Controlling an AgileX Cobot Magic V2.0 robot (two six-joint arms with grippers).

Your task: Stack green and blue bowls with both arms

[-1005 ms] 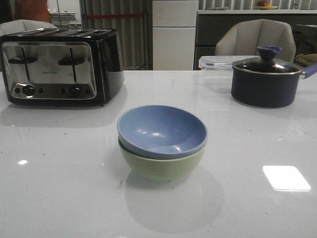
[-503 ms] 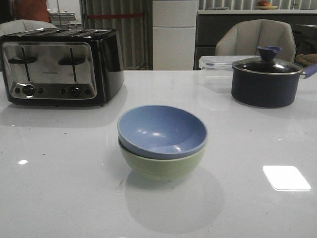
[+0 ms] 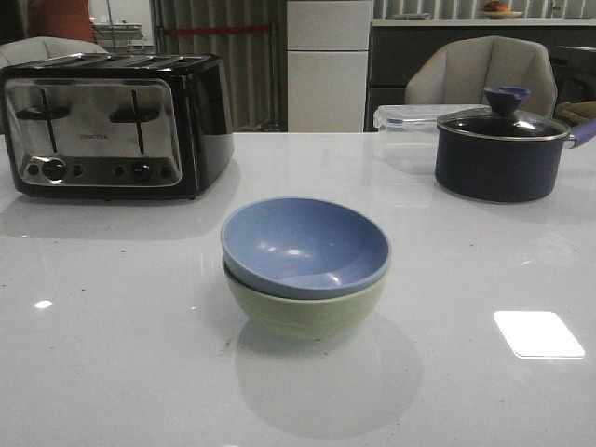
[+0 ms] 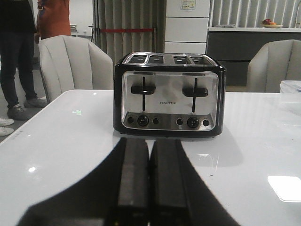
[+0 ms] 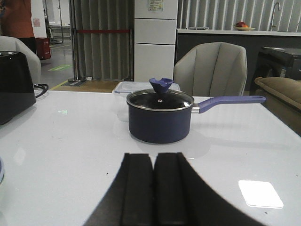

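The dusty blue bowl (image 3: 304, 244) sits nested inside the pale green bowl (image 3: 303, 312) at the middle of the white table, upright. Neither gripper shows in the front view. In the left wrist view my left gripper (image 4: 149, 143) is shut and empty above the table, facing the toaster. In the right wrist view my right gripper (image 5: 154, 157) is shut and empty, facing the navy pot. A sliver of the blue bowl's rim (image 5: 1, 170) shows at the edge of the right wrist view.
A chrome and black toaster (image 3: 112, 123) stands at the back left, also in the left wrist view (image 4: 169, 94). A dark navy pot with glass lid (image 3: 503, 149) stands at the back right, also in the right wrist view (image 5: 161, 117), with a clear plastic box (image 3: 406, 118) behind it.
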